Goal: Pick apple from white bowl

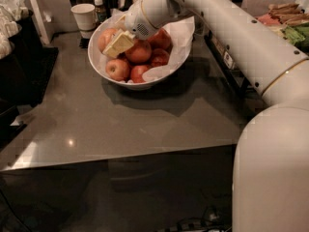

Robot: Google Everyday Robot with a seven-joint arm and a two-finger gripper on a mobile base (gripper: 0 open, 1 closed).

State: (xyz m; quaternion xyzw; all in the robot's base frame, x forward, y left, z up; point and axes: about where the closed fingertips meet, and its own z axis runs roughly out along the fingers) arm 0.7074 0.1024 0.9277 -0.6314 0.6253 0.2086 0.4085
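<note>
Gripper [117, 43] — in white bowl [140, 84], beside pale apple [106, 36]; grasp step, hold indeterminable — next: secure, lift clear.

A grey, glossy table [120, 124] fills the middle of the frame. The white bowl [145, 83] stands on it at upper centre. A paper cup [84, 17] and a small bottle [100, 9] stand just beside each other at upper left. The gripper [118, 43] hangs over the bowl's left half.
</note>
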